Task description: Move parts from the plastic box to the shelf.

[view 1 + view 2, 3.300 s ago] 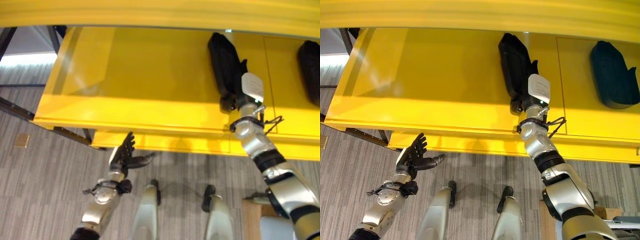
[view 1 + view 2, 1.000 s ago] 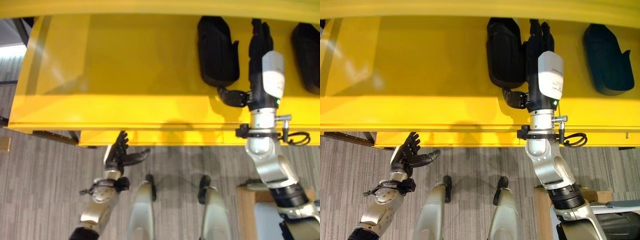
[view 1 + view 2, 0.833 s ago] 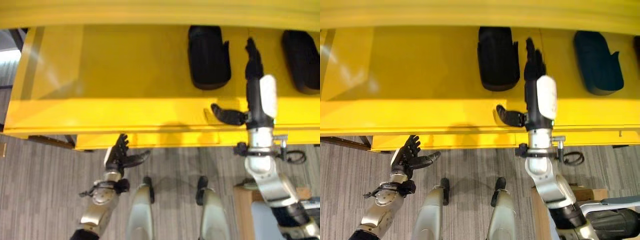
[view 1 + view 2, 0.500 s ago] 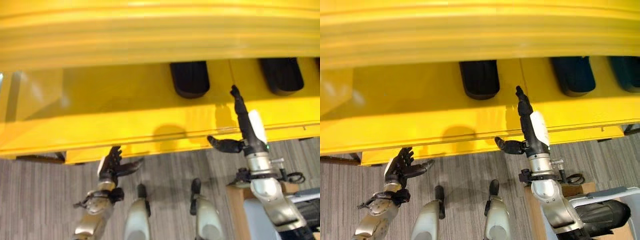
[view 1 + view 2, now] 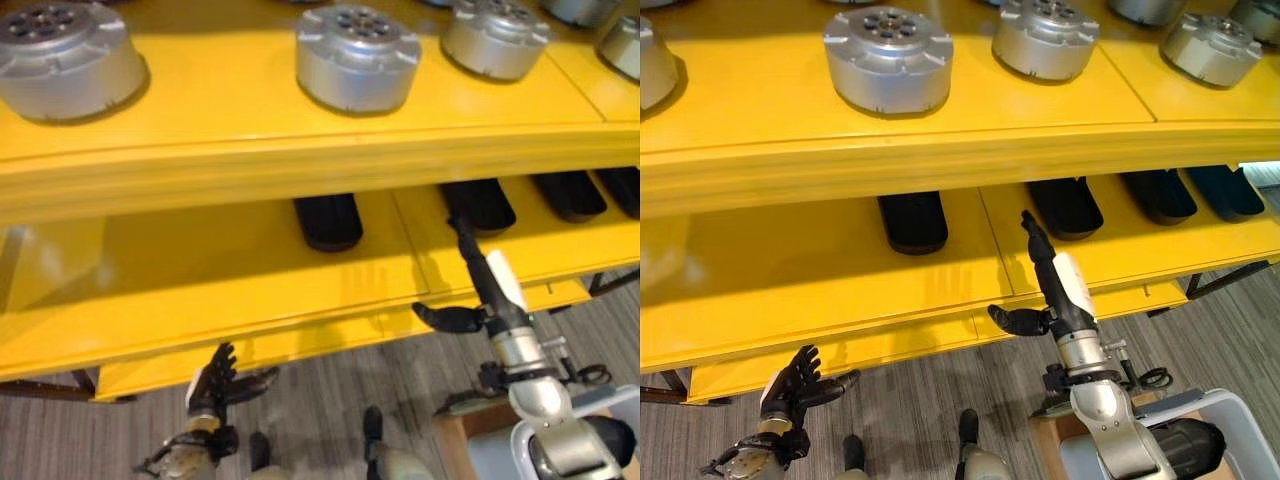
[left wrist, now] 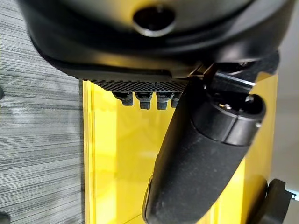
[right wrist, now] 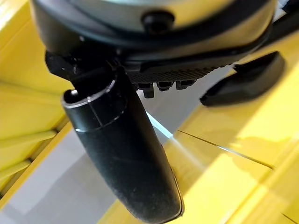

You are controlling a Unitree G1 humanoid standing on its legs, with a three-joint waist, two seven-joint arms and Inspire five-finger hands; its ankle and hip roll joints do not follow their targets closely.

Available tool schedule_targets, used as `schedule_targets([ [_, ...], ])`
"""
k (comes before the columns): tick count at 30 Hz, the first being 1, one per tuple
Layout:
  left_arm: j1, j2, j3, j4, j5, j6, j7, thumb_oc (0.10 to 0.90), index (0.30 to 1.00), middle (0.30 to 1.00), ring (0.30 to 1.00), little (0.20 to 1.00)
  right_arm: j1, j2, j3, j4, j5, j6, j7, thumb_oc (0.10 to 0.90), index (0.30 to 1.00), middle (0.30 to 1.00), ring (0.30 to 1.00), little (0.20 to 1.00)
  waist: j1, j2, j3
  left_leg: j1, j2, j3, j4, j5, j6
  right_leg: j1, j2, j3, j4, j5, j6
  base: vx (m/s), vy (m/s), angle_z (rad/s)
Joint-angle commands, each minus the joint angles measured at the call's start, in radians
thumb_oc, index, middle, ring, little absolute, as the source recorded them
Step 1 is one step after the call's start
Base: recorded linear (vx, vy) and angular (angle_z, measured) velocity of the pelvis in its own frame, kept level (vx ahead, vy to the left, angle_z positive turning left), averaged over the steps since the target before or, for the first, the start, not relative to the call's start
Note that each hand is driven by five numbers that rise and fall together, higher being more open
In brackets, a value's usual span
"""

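The yellow metal shelf (image 5: pixel 940 150) has an upper board and a lower board. On the lower board lie several black, elongated plastic parts in a row. The leftmost black part (image 5: pixel 912 220) lies under the front lip of the upper board, its long axis running from the front edge toward the back of the shelf, with its rounded end pointing to the front. To its right a second black part (image 5: pixel 1065 206) lies the same way, long axis front to back. Further right are two more dark parts (image 5: pixel 1158 194), side by side and near each other, angled slightly but also running front to back.

The right hand (image 5: pixel 1055 285) is raised in front of the lower board, between the first and second black parts and clear of both. Its fingers (image 5: pixel 1032 232) are straight and point up toward the back of the shelf, with the thumb (image 5: pixel 1015 320) spread out to the side; it holds nothing. The right wrist view shows the same, the thumb standing free over the yellow board.

The left hand (image 5: pixel 795 385) is low, below the front edge of the lower board over the grey striped carpet floor (image 5: pixel 910 410), fingers spread and relaxed, empty.

On the upper board stand round silver metal housings (image 5: pixel 888 58) with rings of holes on top, spaced well apart.
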Motion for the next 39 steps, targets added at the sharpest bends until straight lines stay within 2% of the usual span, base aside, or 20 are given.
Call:
schedule_targets([
  [1, -0.145, 0.062, 0.097, -0.282, 0.062, -0.236, -0.093, 0.9, 1.0, 1.0, 1.0, 1.0, -0.01, -0.051, -0.075, -0.095, 0.066, -0.107, -0.005, 0.9, 1.0, 1.0, 1.0, 1.0, -0.024, 0.077, -0.165, -0.005, 0.045, -0.014, -0.008, 0.089, 0.0, -0.018, -0.029, -0.002, 0.055, -0.074, 0.049, 0.0, 0.0, 0.0],
  [12, -0.146, 0.179, 0.222, -0.516, 0.048, -0.281, -0.112, 0.9, 1.0, 1.0, 1.0, 1.0, 0.037, -0.055, -0.099, -0.123, 0.107, -0.122, 0.036, 0.9, 1.0, 1.0, 1.0, 1.0, -0.031, 0.097, -0.183, 0.022, 0.05, -0.005, -0.008, 0.09, -0.003, 0.005, -0.03, 0.007, 0.044, -0.072, 0.049, 0.0, 0.0, 0.0],
  [16, -0.192, 0.258, 0.276, -0.599, 0.049, -0.307, -0.095, 0.9, 1.0, 1.0, 1.0, 1.0, 0.05, -0.053, -0.103, -0.131, 0.12, -0.123, 0.048, 0.9, 1.0, 1.0, 1.0, 1.0, -0.036, 0.107, -0.189, 0.033, 0.049, 0.005, -0.008, 0.083, 0.0, 0.01, -0.031, 0.018, 0.039, -0.069, 0.053, 0.0, 0.0, 0.0],
  [21, -0.228, 0.304, 0.295, -0.613, -0.014, -0.323, -0.087, 0.9, 1.0, 1.0, 1.0, 1.0, 0.055, -0.06, -0.107, -0.128, 0.115, -0.121, 0.047, 0.9, 1.0, 1.0, 1.0, 1.0, -0.041, 0.112, -0.19, 0.048, 0.047, 0.02, -0.008, 0.074, 0.004, 0.009, -0.032, 0.035, 0.037, -0.065, 0.057, 0.01, 0.014, -0.2],
  [25, -0.243, 0.345, 0.319, -0.603, 0.023, -0.33, -0.066, 0.9, 1.0, 1.0, 1.0, 1.0, 0.064, -0.057, -0.117, -0.121, 0.117, -0.122, 0.049, 0.9, 1.0, 1.0, 1.0, 1.0, -0.043, 0.116, -0.188, 0.058, 0.046, 0.026, -0.008, 0.065, 0.006, 0.012, -0.033, 0.042, 0.039, -0.065, 0.058, 0.01, 0.012, -0.13],
  [27, -0.27, 0.37, 0.318, -0.574, 0.133, -0.326, -0.026, 0.9, 1.0, 1.0, 1.0, 1.0, 0.059, -0.053, -0.114, -0.11, 0.119, -0.12, 0.046, 0.9, 1.0, 1.0, 1.0, 1.0, -0.047, 0.119, -0.184, 0.065, 0.043, 0.031, -0.008, 0.06, 0.008, 0.014, -0.035, 0.047, 0.043, -0.068, 0.06, 0.01, 0.02, -0.1],
  [31, -0.285, 0.37, 0.298, -0.545, 0.183, -0.318, -0.017, 0.9, 1.0, 1.0, 1.0, 1.0, 0.058, -0.051, -0.113, -0.11, 0.124, -0.12, 0.051, 0.9, 1.0, 1.0, 1.0, 1.0, -0.049, 0.121, -0.177, 0.073, 0.04, 0.038, -0.008, 0.058, 0.01, 0.012, -0.037, 0.054, 0.052, -0.071, 0.061, 0.0, 0.004, -0.01],
  [35, -0.312, 0.382, 0.248, -0.463, 0.293, -0.281, -0.012, 0.9, 1.0, 1.0, 1.0, 1.0, 0.057, -0.046, -0.116, -0.103, 0.118, -0.109, 0.055, 0.9, 1.0, 1.0, 1.0, 1.0, -0.063, 0.129, -0.164, 0.09, 0.031, 0.056, -0.008, 0.049, 0.015, 0.003, -0.043, 0.077, 0.064, -0.07, 0.064, 0.0, 0.033, -0.07],
  [38, -0.36, 0.39, 0.197, -0.335, 0.545, -0.226, 0.028, 0.9, 1.0, 1.0, 1.0, 1.0, 0.048, -0.042, -0.098, -0.086, 0.111, -0.096, 0.063, 0.9, 1.0, 1.0, 1.0, 1.0, -0.085, 0.139, -0.152, 0.108, 0.02, 0.085, -0.008, 0.04, 0.022, -0.016, -0.046, 0.111, 0.081, -0.072, 0.069, 0.0, 0.047, -0.3],
  [39, -0.37, 0.389, 0.184, -0.319, 0.567, -0.216, 0.028, 0.9, 1.0, 1.0, 1.0, 1.0, 0.046, -0.042, -0.093, -0.085, 0.113, -0.094, 0.064, 0.9, 1.0, 1.0, 1.0, 1.0, -0.09, 0.14, -0.15, 0.11, 0.019, 0.088, -0.008, 0.039, 0.022, -0.019, -0.047, 0.114, 0.085, -0.072, 0.069, 0.01, 0.024, -0.28],
])
